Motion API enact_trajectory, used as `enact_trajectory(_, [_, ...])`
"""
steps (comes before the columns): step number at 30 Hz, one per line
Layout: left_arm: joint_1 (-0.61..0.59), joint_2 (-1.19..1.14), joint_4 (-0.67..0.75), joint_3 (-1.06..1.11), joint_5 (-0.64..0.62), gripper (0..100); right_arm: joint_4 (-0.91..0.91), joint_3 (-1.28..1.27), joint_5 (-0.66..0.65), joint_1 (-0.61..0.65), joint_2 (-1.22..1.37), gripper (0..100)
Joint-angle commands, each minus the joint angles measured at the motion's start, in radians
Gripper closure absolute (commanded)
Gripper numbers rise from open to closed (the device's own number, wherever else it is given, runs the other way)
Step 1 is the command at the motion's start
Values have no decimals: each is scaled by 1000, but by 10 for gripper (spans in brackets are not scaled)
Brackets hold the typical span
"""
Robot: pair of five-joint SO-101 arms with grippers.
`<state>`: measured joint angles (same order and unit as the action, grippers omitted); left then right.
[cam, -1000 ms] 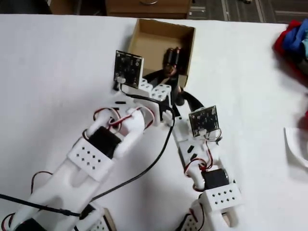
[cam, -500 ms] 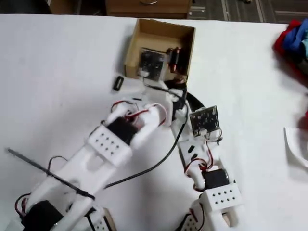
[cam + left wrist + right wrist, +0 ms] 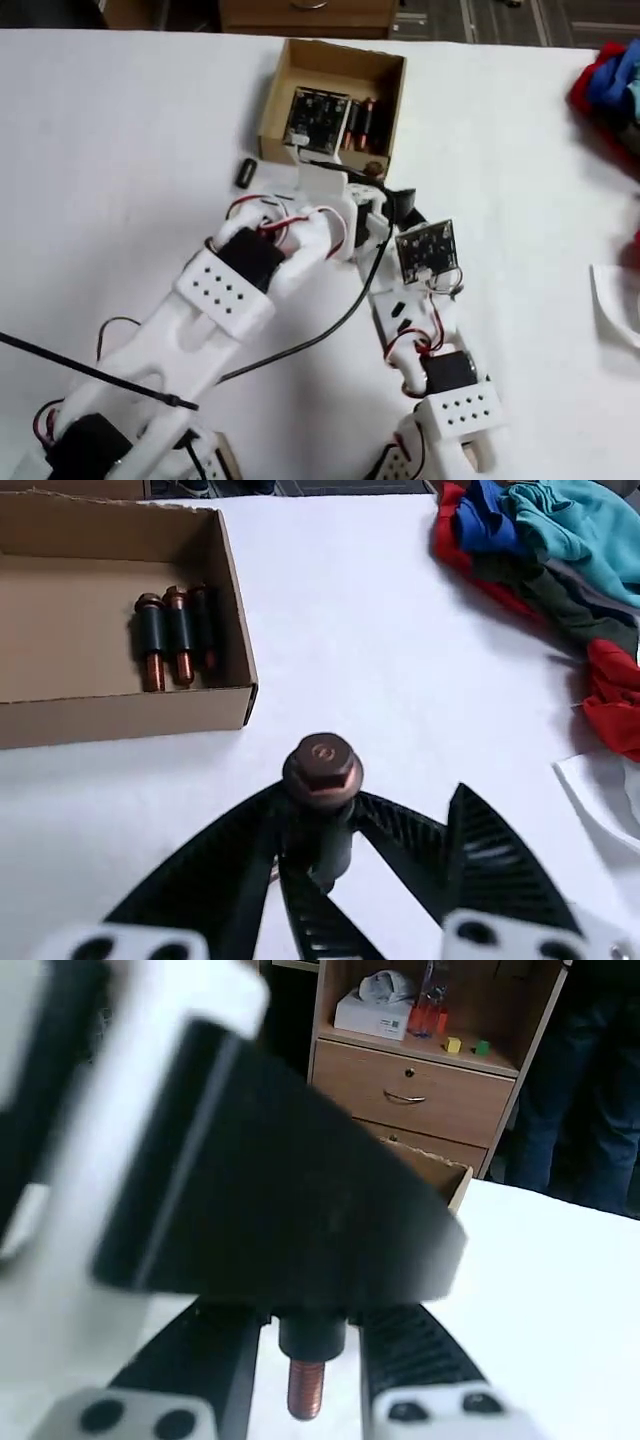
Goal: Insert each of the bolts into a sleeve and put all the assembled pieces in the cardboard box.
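The cardboard box (image 3: 300,60) stands at the table's far middle with three assembled pieces (image 3: 170,630) against one wall. Just in front of its near right corner the two grippers meet. My right gripper (image 3: 305,1345) is shut on a black sleeve (image 3: 312,1338), and the bolt's copper thread (image 3: 305,1385) sticks out below it. In the left wrist view the bolt's hex head (image 3: 320,765) tops that sleeve (image 3: 322,845). My left gripper (image 3: 375,798) is open around it, with one finger beside the sleeve and the other well apart. A loose black sleeve (image 3: 245,172) lies left of the box.
A pile of coloured cloth (image 3: 610,80) lies at the far right edge, with a white sheet (image 3: 615,300) below it. The left arm (image 3: 230,290) crosses the table's middle and the right arm (image 3: 440,380) stands beside it. A wooden cabinet (image 3: 420,1090) is behind the table.
My left arm has swung right, so its wrist board is now over the box. That uncovered the loose black sleeve on the table. The right arm has kept still.
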<state>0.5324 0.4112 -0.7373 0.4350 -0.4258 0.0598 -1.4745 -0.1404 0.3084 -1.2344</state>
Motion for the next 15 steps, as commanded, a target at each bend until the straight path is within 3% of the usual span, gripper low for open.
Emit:
enact_trajectory(1, [-26,8,-14,-53,-17,730,-19,18,6,-7,-28,976])
enact_trajectory(7, [-98,8,-23,-53,-17,729,-19,18,6,-7,-28,976])
enact_trajectory(15, [-209,9,-153,-202,-15,729,22,23,14,-47,16,976])
